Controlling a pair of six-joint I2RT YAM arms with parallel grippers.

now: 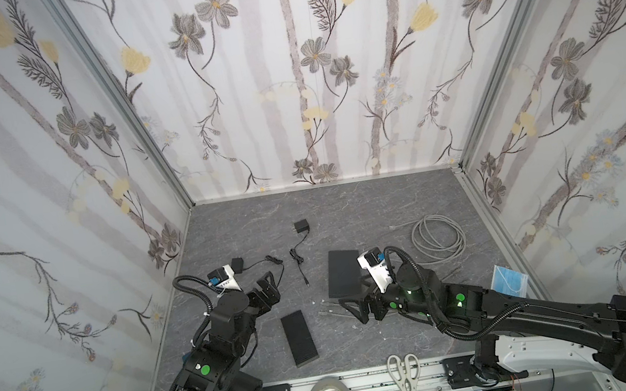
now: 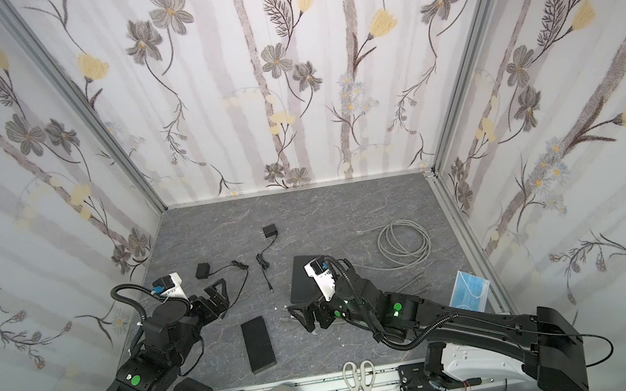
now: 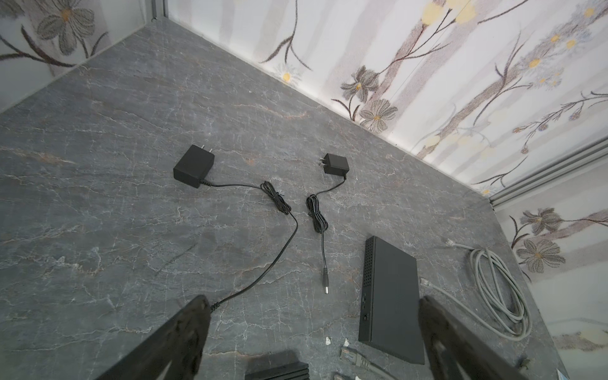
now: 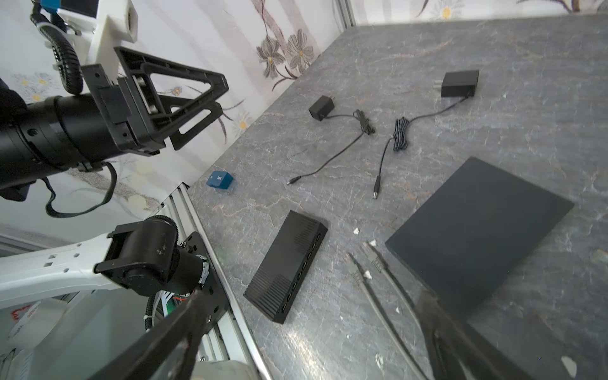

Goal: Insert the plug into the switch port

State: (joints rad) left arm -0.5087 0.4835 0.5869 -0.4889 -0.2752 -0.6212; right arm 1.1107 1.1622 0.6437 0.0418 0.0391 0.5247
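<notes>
Fingers on both arms stand wide apart w/ nothing between them. The left gripper [image 1: 270, 285] hangs over the left part of the table [image 1: 347, 208], and the right gripper [image 1: 352, 312] sits low near the middle.

The switch [image 1: 299, 338] lies flat btw the two arms, near the front edge, untouched. Its row of ports [image 4: 302, 266] runs along one long side. Two network plugs [image 4: 353, 268] on grey leads [image 4: 375, 304] lie on the table just beside that side, next to a flat black box [image 4: 477, 237] and near the right gripper. No plug is in a port yet, so prob. the job in hand is picking one up.

Risks, as I judge them:
- Wrong plug: two power bricks [image 3: 194, 166] w/ round plugs [image 3: 325, 281] lie farther back. The task doesn't say which plug, but the network plugs look the likelier fit for that row.
- Plugs lie flat on the table, so a pinch may slip off or catch the lead instead, leaving the plug tilted.
- The switch looks light & nothing holds it, so a push at the port could just slide it away unless the left gripper braces it.
- Clip side turned the wrong way = jam at the port mouth.
- A stiff lead could twist the plug off line.
</notes>
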